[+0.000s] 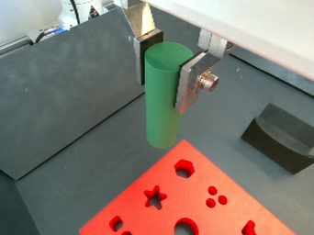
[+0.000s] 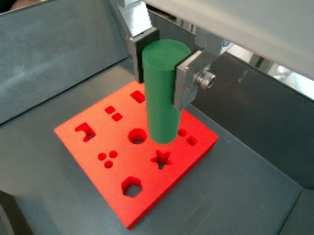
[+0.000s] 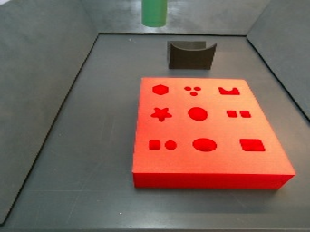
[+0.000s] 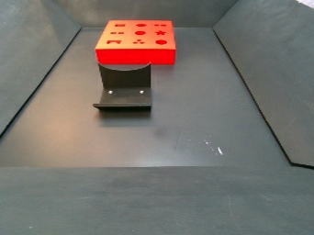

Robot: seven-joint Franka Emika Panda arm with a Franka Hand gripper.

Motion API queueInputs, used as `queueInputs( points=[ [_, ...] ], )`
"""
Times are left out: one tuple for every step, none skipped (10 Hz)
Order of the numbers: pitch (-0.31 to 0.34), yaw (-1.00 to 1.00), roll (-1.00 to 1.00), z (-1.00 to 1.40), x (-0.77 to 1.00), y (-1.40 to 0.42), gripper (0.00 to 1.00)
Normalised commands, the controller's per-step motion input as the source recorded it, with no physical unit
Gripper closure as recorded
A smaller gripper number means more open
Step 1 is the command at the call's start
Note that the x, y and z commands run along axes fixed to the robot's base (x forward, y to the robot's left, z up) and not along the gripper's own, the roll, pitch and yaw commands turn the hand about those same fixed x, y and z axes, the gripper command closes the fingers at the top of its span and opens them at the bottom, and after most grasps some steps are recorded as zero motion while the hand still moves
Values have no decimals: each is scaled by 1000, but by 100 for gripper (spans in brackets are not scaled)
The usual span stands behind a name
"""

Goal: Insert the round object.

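Note:
My gripper (image 1: 163,78) is shut on the round object, a smooth green cylinder peg (image 1: 160,115), and holds it upright between the silver fingers (image 1: 190,84); both wrist views show this (image 2: 161,75). The peg (image 2: 162,115) hangs in the air above the red block (image 2: 123,138), which has several shaped holes, round ones (image 3: 198,113) among them. In a side view only the peg's lower end (image 3: 152,12) shows at the top edge, high and behind the red block (image 3: 206,136). The gripper itself is out of both side views.
A dark grey curved holder block (image 3: 190,54) stands on the floor just behind the red block and also shows in a side view (image 4: 124,92) and a wrist view (image 1: 282,136). Dark walls (image 3: 61,82) enclose the floor on the sides.

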Motion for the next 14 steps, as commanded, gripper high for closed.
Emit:
queueInputs(
  points=[
    [-131,23,-63,-206,403,0,100],
    [-214,14,-103,-89,609,-86,100],
    [-339,0,-133,-157,620,-123,100],
    [-291,29,-107,-477,791,-126,100],
    [-244,34,-103,-563,817,-74,100],
    [-211,60,-3,-386,817,-14,100],
    [-186,69,0,-311,831,0,100],
    [-94,100,163,-189,800,-34,100],
    [-1,180,370,-174,671,-126,100],
    [0,200,424,-154,629,-154,100],
    [0,171,424,-197,651,-206,100],
    [141,0,333,-491,943,-254,100],
    [237,0,213,-560,889,-249,100],
    [273,0,196,-526,851,-260,100]
  ],
)
